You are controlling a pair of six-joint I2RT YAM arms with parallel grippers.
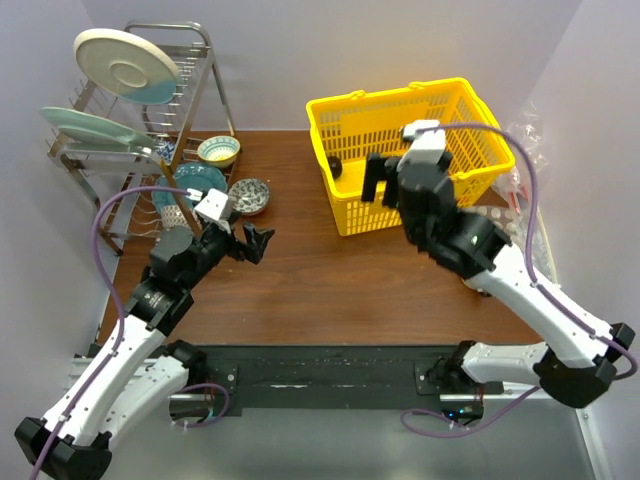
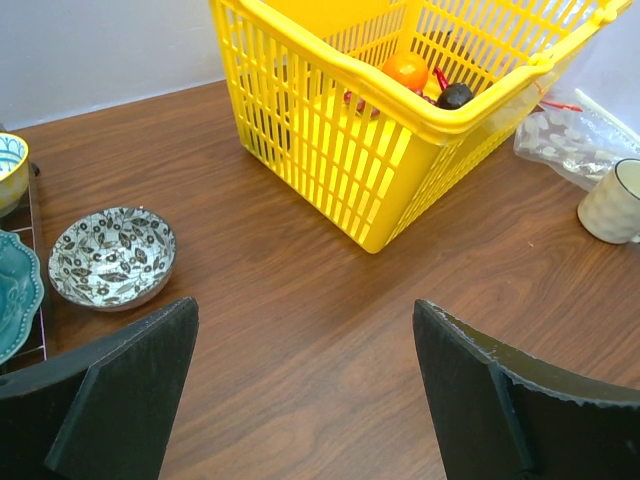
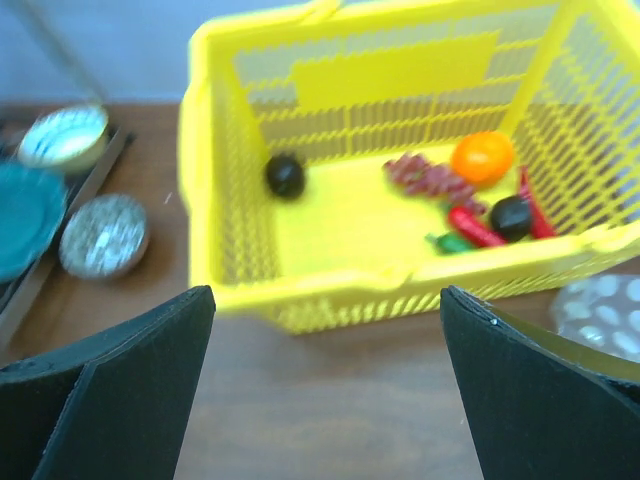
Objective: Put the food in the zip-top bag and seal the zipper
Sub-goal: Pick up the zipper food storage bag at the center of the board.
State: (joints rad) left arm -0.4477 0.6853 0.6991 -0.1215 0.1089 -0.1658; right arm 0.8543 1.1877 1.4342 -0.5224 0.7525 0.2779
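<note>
The food lies in the yellow basket (image 1: 350, 115). The right wrist view shows an orange (image 3: 482, 157), dark red grapes (image 3: 425, 177), a dark round fruit (image 3: 285, 175), a second dark fruit (image 3: 511, 217) and a green vegetable tip (image 3: 447, 242) beside red peppers (image 3: 475, 227). I cannot make out the zip-top bag for certain; a thin red strip (image 2: 562, 104) on clear plastic shows past the basket's right corner. My right gripper (image 1: 385, 190) (image 3: 327, 292) is open and empty, above the table just before the basket's near wall. My left gripper (image 1: 258, 243) (image 2: 305, 305) is open and empty over bare table, left of the basket.
Crinkled dimpled packaging (image 2: 575, 140) and a white cup (image 2: 612, 200) lie right of the basket. A patterned bowl (image 2: 112, 257) sits on the table at the left by a dish rack (image 1: 130, 150) that holds plates and bowls. Walls stand close at the back and both sides.
</note>
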